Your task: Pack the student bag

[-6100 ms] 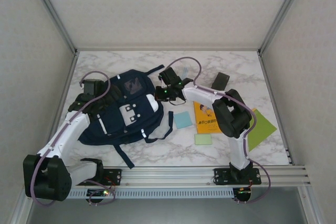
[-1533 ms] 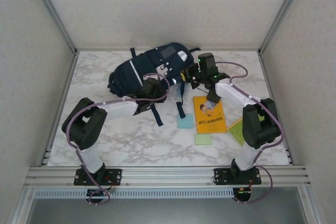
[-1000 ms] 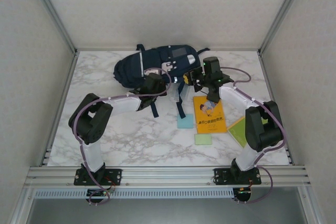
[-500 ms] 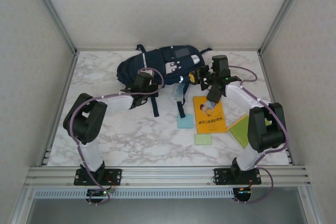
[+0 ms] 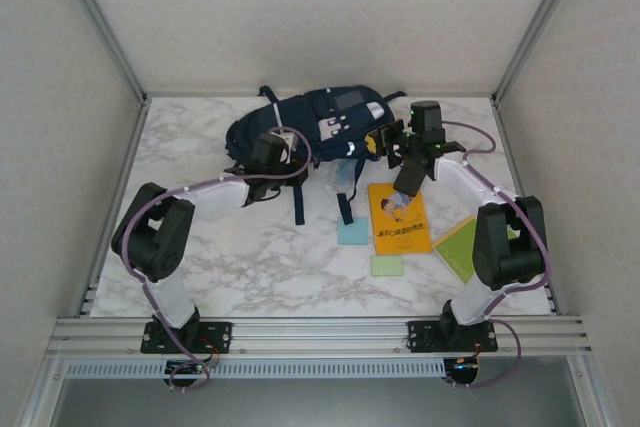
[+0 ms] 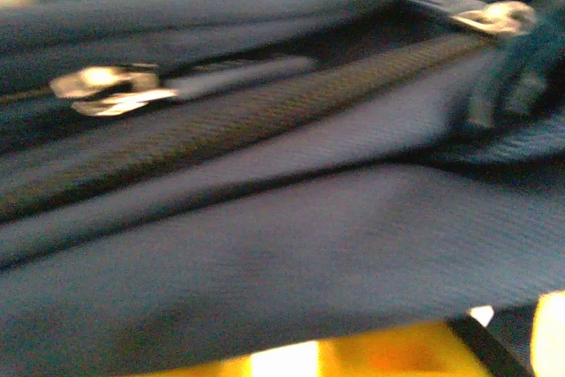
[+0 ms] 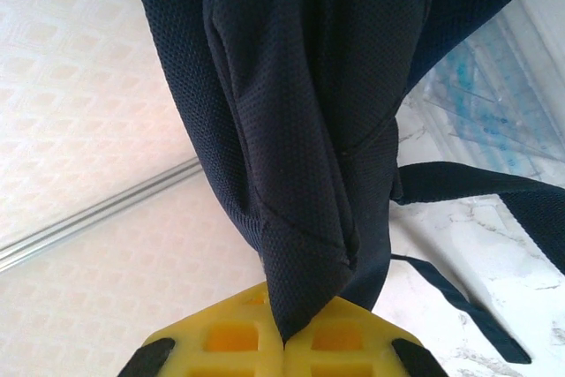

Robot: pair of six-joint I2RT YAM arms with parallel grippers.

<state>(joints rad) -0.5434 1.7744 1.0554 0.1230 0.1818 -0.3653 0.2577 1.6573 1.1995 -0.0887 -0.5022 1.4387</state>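
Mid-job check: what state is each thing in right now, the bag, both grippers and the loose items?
student bag: zip pulls in view, open or closed zip too blurred to tell.
right gripper: shut on the student bag's fabric.
left gripper: against the bag; open or shut unclear.
orange book: closed, flat, outside the bag.
blue pad: flat, unpacked.
pale green pad: flat, unpacked.
green sheet: flat, unpacked.
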